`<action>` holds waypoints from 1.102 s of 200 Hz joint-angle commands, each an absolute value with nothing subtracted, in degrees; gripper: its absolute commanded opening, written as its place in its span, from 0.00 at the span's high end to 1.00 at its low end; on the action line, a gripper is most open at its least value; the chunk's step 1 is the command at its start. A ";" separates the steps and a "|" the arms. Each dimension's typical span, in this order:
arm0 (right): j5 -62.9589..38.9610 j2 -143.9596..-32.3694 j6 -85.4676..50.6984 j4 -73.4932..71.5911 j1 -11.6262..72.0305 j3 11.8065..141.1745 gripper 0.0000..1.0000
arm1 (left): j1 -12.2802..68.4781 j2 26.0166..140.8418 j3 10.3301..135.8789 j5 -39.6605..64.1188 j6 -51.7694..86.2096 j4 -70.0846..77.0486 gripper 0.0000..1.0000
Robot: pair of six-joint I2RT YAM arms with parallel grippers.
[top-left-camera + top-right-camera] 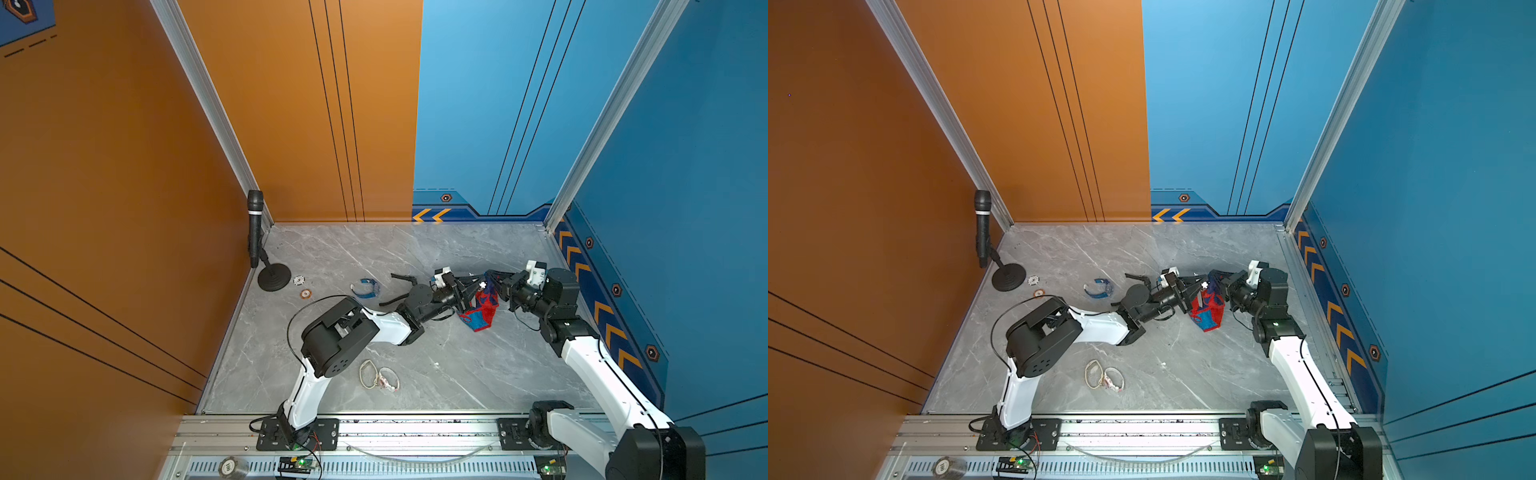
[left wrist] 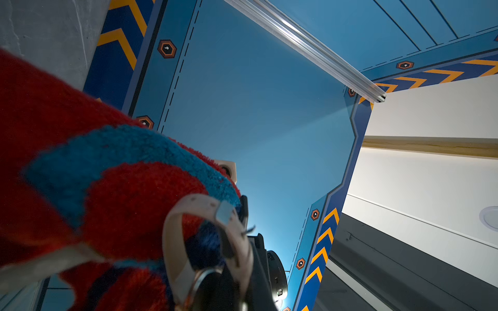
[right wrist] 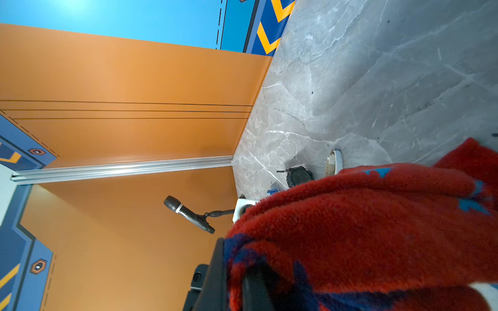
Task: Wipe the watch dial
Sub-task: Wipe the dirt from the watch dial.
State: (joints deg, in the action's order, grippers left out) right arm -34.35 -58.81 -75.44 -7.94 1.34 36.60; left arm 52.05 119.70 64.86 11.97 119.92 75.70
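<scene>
1. In the lower middle of both top views, a beige-strapped wristwatch [image 1: 380, 376] [image 1: 1104, 377] is seen lying loose on the grey marble-patterned tabletop [image 1: 457, 374].
2. Right of centre, the left gripper [image 1: 478, 287] is clenched on a white-strapped watch [image 1: 483, 285]. In the left wrist view its looped strap [image 2: 173, 250] is seen at the lower middle, and the dial cannot be made out.
3. Just beside it, the right gripper [image 1: 491, 276] is clamped on a red-and-blue fluffy cloth [image 1: 482, 309] [image 2: 121, 202]. The cloth is laid against the held watch and hangs below both grippers.
4. Left of centre, a blue-strapped watch [image 1: 372, 291] and a black watch [image 3: 299, 176] are seen on the tabletop.
5. Further left, two small round chips [image 1: 298, 281] are placed near a black microphone on a round-based stand [image 1: 254, 224] in the corner.
</scene>
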 commanded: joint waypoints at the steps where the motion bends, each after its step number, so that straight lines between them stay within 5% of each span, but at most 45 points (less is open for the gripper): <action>1: -35.16 -56.50 -80.13 -13.27 0.55 36.39 1.00 | 52.37 121.01 63.59 11.19 122.77 79.39 1.00; 82: -34.44 -52.43 -71.91 -3.29 0.09 40.51 1.00 | 50.41 120.26 59.75 11.42 122.73 80.63 1.00; 140: -30.07 -50.57 -52.46 15.56 1.99 47.91 1.00 | 48.45 118.09 59.82 11.91 122.95 80.51 1.00; 220: -32.19 -52.29 -31.85 9.84 12.52 42.83 1.00 | 46.72 115.17 62.20 13.88 122.34 77.39 1.00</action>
State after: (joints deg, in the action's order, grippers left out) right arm -33.87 -53.36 -44.38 11.62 8.10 43.92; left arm 47.42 118.17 60.77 12.10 119.92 77.65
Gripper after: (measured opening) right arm 0.047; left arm 0.061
